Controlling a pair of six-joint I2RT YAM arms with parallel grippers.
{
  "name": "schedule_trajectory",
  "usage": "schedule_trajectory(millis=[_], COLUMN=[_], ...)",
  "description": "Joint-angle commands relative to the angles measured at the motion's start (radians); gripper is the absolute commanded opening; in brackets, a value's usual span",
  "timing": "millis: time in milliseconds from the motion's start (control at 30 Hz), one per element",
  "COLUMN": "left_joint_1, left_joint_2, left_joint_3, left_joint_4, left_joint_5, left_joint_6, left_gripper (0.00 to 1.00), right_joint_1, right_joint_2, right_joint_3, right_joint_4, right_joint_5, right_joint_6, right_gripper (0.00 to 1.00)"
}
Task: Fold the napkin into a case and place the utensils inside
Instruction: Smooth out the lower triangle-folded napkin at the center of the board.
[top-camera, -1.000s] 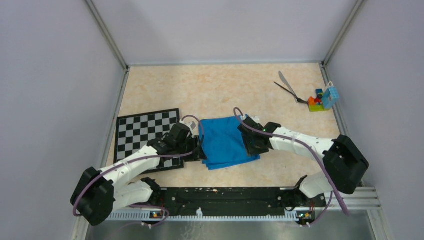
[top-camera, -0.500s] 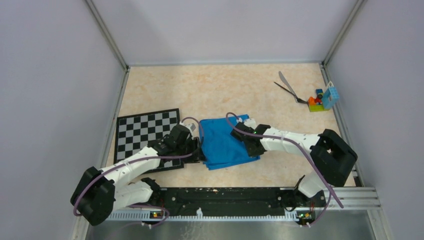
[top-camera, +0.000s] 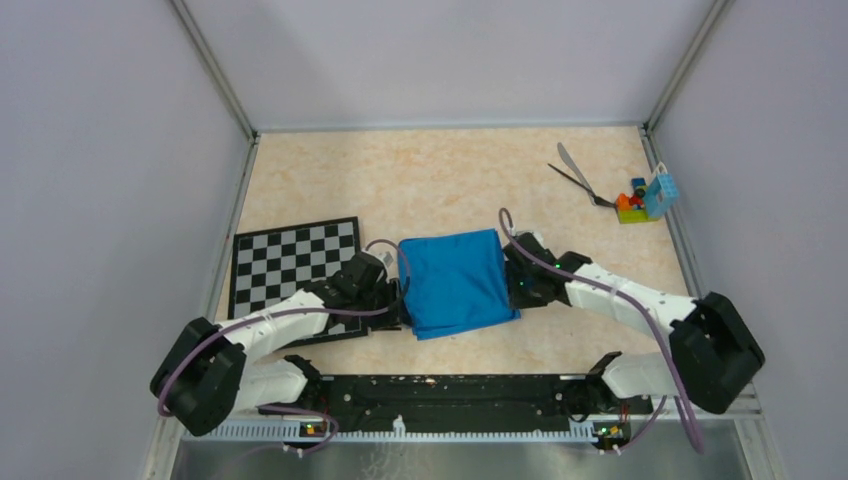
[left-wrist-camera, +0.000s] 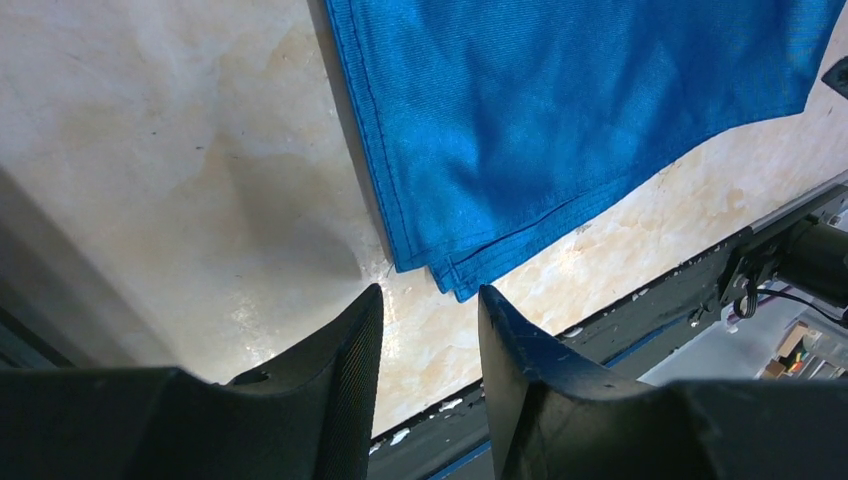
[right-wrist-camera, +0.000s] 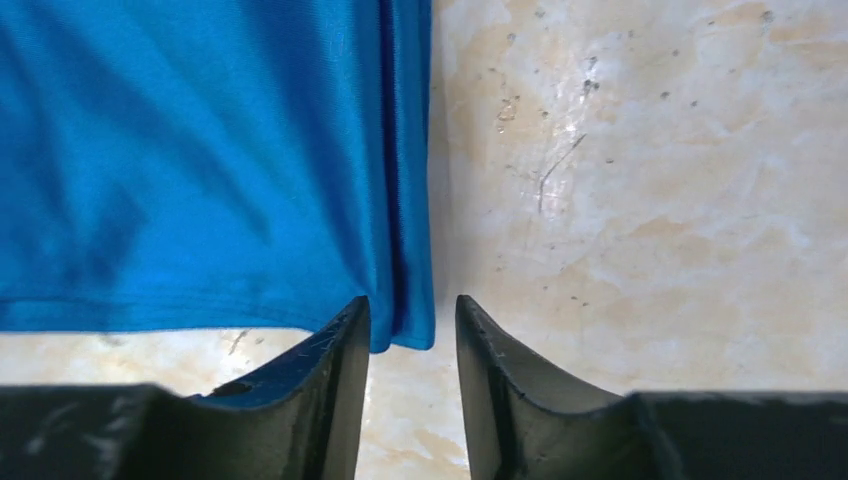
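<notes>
A beige marbled tabletop carries the shiny bright-blue satin napkin, folded into a layered near-square at near centre, between the two arms. The left gripper stands parted and empty just off its near-left corner. The right gripper is likewise parted and grips nothing, with a right-side corner at its mouth. The slim silver and black utensils lie well apart at far right, nearer the right arm.

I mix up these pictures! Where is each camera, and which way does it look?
Top camera: high behind the robot, looking down at the beige table; white left arm and right arm flank the shiny blue folded napkin.
Left wrist camera: on that arm, looking down past the left gripper at a napkin corner.
Right wrist camera: likewise, past the right gripper.
All share the napkin.
</notes>
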Motion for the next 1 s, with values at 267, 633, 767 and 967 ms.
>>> schedule_trajectory(millis=[267,633,767,967], left_joint_1=[-0.026,-0.070,-0.091,-0.101], left_joint_2=[0.104,0.093,0.082,0.042], left_joint_3=[-0.025,0.044,0.086,0.104], left_joint_4=[0.155,0.119,0.089,0.020], left_joint_5=[0.028,-0.003,-0.020,-0.071], left_joint_6=[-0.025,-0.027,-0.027,-0.026], left_gripper=[0.32,0.03,0.00,0.27], right_joint_1=[-0.184,-0.230,-0.230,-0.228], right_joint_2=[-0.112,-0.084,-0.085,-0.114], right_joint_3=[-0.120,-0.189,-0.167,-0.124], right_joint_4=[0.201,0.267,0.234,0.159], right_joint_5=[-0.325,-0.357,-0.328,-0.313], right_joint_6=[-0.025,-0.023,-0.047,-0.071], right_gripper=[0.37,0.23,0.24,0.36])
